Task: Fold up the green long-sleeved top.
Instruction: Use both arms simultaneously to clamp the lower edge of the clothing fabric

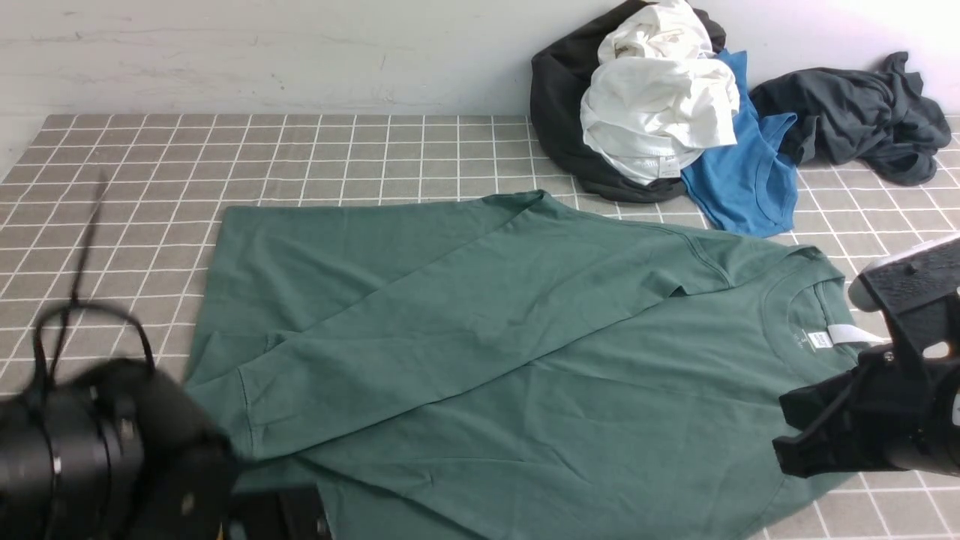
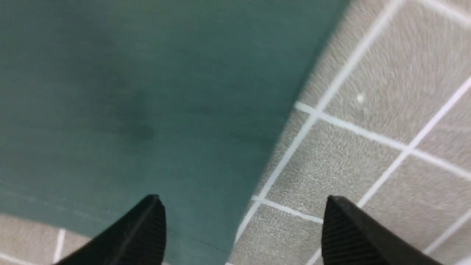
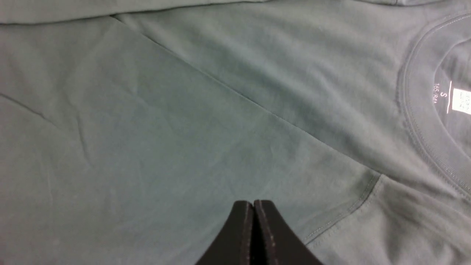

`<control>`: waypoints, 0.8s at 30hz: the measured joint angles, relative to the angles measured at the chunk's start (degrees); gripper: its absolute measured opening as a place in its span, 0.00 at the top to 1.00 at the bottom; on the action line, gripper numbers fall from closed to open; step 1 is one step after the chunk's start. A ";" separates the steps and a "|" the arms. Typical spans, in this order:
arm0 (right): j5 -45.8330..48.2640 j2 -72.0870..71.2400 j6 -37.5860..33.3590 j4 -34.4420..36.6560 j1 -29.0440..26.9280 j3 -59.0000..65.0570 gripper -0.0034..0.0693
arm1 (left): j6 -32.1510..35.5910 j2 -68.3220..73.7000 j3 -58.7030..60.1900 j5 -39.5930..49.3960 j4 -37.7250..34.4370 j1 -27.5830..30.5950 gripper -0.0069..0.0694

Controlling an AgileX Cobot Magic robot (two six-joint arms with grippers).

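Our left hand (image 2: 243,201) hangs spread over a corner of the green top (image 1: 525,337). Our right hand (image 3: 254,203) is pressed together above it. The near hem is cut off.

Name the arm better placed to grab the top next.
Likely the left arm: its jaws stand open at the edge of the top; the right arm has shut jaws over flat cloth.

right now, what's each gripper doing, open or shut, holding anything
Left gripper: open, holding nothing.
Right gripper: shut, holding nothing.
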 joint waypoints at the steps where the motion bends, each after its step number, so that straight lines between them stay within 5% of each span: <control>1: 0.00 0.00 0.00 0.41 0.00 0.00 0.97 | -0.28 -0.05 1.04 -0.92 1.44 -0.73 0.23; 12: 0.14 0.00 -4.04 5.53 0.00 0.00 0.97 | -18.18 -0.16 3.52 -6.70 13.01 -1.80 0.28; 20: 0.29 0.00 -9.31 10.30 0.00 0.00 0.97 | -21.35 -0.16 3.57 -6.51 9.72 -1.82 0.52; 24: 0.80 0.00 -11.97 12.50 0.00 0.00 0.97 | -17.87 -0.16 5.00 -6.92 6.22 -1.82 0.51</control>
